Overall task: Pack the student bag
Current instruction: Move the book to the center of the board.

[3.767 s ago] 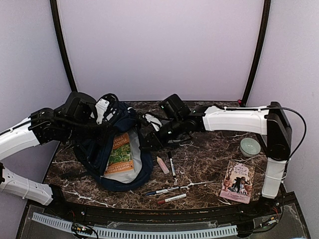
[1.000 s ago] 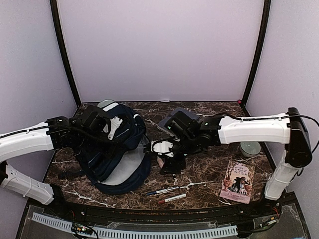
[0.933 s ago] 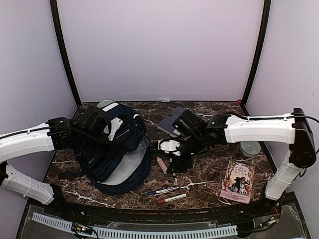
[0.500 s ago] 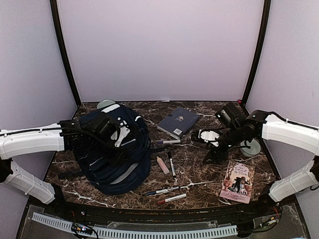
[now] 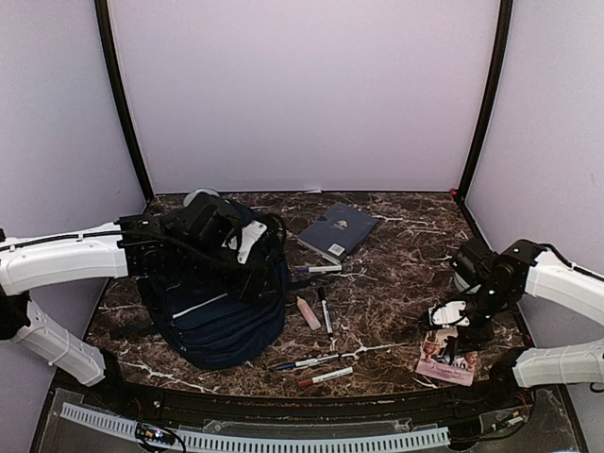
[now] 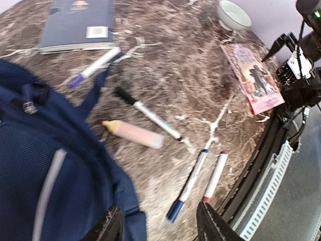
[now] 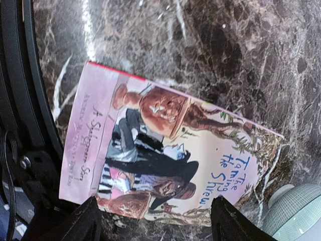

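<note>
Student bag (image 5: 226,321) partly under left arm (image 5: 66,260) at nine o'clock, cropped in wrist view, navy, slumped, white stripe, left jaws apart, right jaws apart above pink book (image 7: 165,150)

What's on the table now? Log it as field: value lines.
bag: lying on the left
left gripper: open, above the bag's edge
right gripper: open, over the pink book
blue book: flat, behind the pens
pens: five, loose, right of the bag
bowl: upright, beside the pink book
</note>
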### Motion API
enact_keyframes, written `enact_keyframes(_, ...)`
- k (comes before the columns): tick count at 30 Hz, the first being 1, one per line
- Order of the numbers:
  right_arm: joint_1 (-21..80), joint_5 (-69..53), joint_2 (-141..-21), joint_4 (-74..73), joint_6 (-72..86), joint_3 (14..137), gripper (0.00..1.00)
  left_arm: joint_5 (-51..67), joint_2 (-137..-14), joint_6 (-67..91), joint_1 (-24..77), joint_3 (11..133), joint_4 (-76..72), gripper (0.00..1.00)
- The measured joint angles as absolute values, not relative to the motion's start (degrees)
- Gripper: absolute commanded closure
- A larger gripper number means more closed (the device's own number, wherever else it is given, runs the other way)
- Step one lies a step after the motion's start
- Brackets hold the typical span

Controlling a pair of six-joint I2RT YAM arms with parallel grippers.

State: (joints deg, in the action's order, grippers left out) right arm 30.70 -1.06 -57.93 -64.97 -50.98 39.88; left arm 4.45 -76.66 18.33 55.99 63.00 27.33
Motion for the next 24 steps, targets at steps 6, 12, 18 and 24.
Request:
enact_keyframes(6,29.93,4.56,-57.41,-70.35,-58.11,40.45,0.18,5.98,-87.46,19.27,61.10,64.77,19.97,0.48)
enact_keyframes(12,29.87,12.80,-53.19,-70.26,-66.46,35.97,0.16,6.59,-93.67,19.38,64.25,65.25,16.47,0.48)
enact_keyframes(18,29.85,18.83,-49.87,-63.24,-73.23,29.71,0.14,6.55,-94.28,20.14,65.93,65.65,13.06,0.48)
enact_keyframes(24,29.85,19.90,-48.40,-54.35,-76.88,23.14,0.14,6.50,-94.28,21.21,66.30,65.65,10.94,0.48)
